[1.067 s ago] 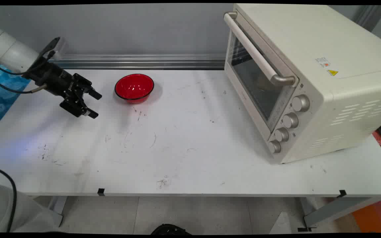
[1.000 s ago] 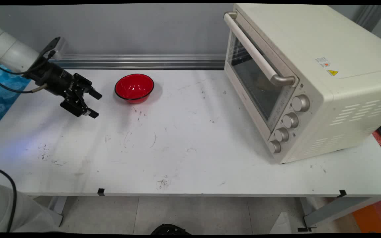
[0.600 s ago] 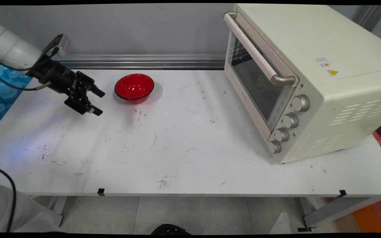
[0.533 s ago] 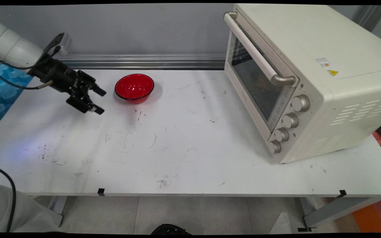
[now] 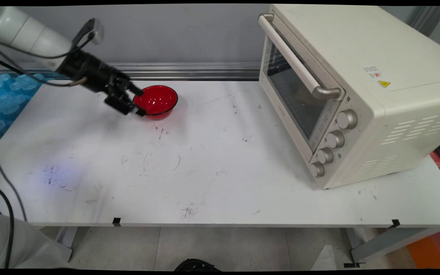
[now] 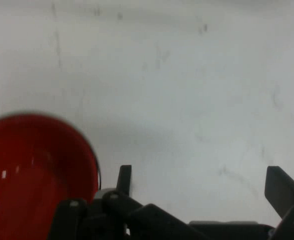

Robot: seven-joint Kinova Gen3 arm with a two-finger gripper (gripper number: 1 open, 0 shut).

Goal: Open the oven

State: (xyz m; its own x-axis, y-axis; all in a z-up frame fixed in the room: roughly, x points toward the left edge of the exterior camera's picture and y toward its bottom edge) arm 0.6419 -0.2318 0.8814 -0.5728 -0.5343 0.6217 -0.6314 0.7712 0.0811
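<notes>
At upper left of the main view, the pincer (image 5: 138, 102), fingers spread and holding nothing, hovers at the near-left rim of the ungrasped red bowl (image 5: 157, 100) on the worktop (image 5: 220, 172).

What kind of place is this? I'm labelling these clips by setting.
Probably a robot lab test bench: a scuffed white table holds only a red bowl and a toaster oven, with the hand beside the bowl.
</notes>
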